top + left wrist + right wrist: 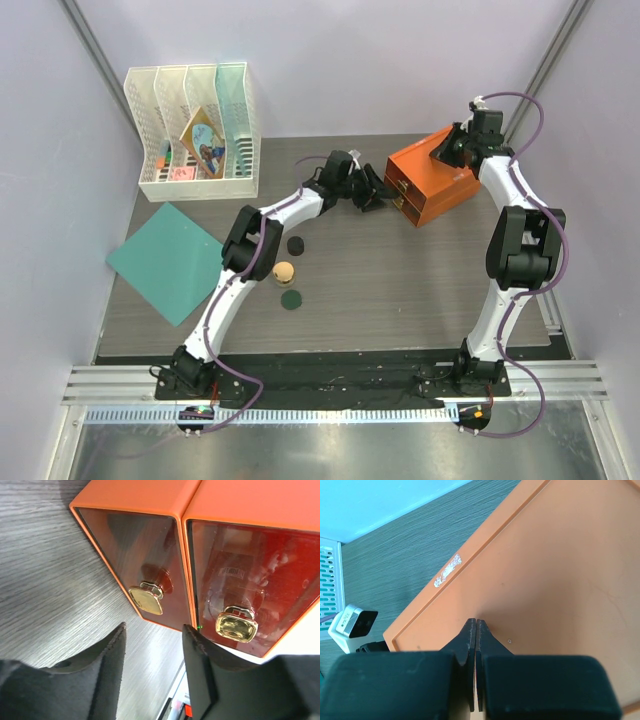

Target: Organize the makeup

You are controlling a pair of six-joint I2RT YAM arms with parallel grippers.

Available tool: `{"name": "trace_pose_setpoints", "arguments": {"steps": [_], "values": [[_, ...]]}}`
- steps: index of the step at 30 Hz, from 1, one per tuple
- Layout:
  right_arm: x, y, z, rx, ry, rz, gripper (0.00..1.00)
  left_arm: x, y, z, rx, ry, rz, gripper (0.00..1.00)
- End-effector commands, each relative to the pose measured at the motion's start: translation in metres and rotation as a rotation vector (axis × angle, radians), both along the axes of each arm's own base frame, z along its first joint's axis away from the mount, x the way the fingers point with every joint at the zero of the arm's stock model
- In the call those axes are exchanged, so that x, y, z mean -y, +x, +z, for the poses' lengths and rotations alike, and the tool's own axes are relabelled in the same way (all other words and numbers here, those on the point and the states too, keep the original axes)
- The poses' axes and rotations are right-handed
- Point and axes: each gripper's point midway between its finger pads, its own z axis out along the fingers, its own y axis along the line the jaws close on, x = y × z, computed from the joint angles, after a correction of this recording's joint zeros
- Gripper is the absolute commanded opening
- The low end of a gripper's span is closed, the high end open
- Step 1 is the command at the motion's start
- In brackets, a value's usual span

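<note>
**A:** Status on the makeup?

**B:** Partway, my read. The orange drawer box (pixel 440 185) sits back right on the table, both drawers shut. The right gripper (pixel 476 622) is clenched on nothing, tips on or just over the box's top. The left gripper (pixel 154 630) is just in front of the drawers, jaws apart, nothing between them.

**A:** What's left out?

**B:** Three pieces loose mid-table, well apart from the box: tan compact (pixel 284 271), a dark disc (pixel 295 244) beyond it, a dark-green disc (pixel 291 298) nearer the bases. No bottle, tube, stick or jar on the table. Blurry shapes behind the right-hand drawer front (pixel 260 565), so probably stowed. Can't confirm.

**A:** Any labels?

**B:** A barcode (pixel 230 571) shows through that front, digits unreadable. Scuffed white sticker remnant (pixel 447 571) on the box top, no text. No brand legible anywhere.
</note>
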Motion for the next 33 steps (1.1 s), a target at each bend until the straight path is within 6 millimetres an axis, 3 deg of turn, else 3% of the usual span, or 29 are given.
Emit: {"name": "trace_pose_setpoints", "arguments": {"steps": [1,10,20,33], "values": [[0.015,-0.125,-0.174,-0.668,-0.094,-0.026,0.01,0.006,0.004,0.059,0.147,-0.031,-0.010,0.52],[0.015,-0.125,-0.174,-0.669,-0.091,-0.024,0.01,0.015,0.003,0.051,0.204,0.093,0.021,0.52],[0.015,-0.124,-0.174,-0.666,-0.088,-0.025,0.01,0.022,0.000,0.032,0.192,0.175,0.043,0.44],[0.014,-0.126,-0.174,-0.668,-0.082,-0.023,0.01,0.019,0.016,0.011,0.209,0.227,0.103,0.38]]}}
